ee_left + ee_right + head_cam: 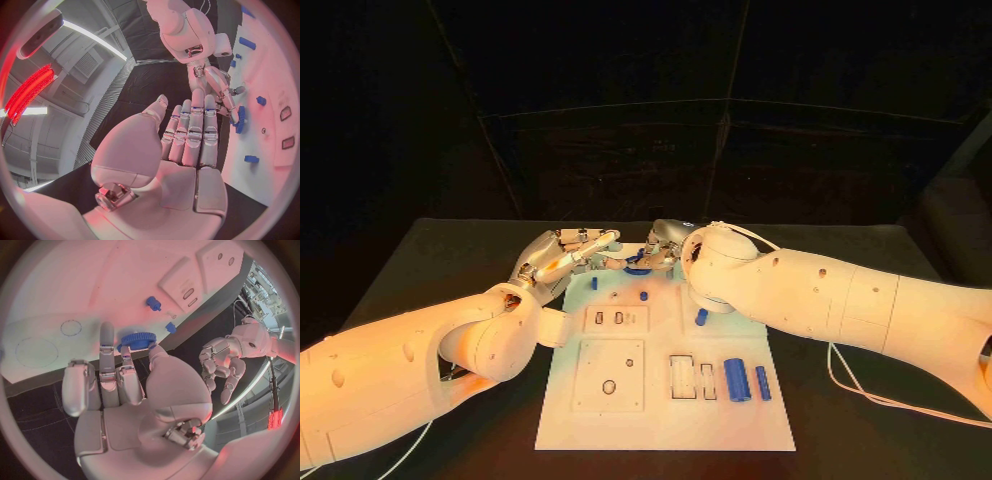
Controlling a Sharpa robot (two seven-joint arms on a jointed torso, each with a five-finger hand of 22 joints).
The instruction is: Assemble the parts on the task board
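Blue gear (137, 340) at far end of task board (661, 400), held at fingertips of right hand (125, 385), thumb one side, fingers other; teeth rim visible, flat face roughly parallel to board surface, axis approx upright to board; contact w/ board — can't tell. In left wrist view gear (240, 119) seen edge-on, just beyond right hand's fingers. Left hand (187, 145) holds nothing, fingers straight & close together, palm open, beside board's far-left edge, near gear, not touching. Two blue cylinders (736, 379) lie lengthwise near board's right edge.
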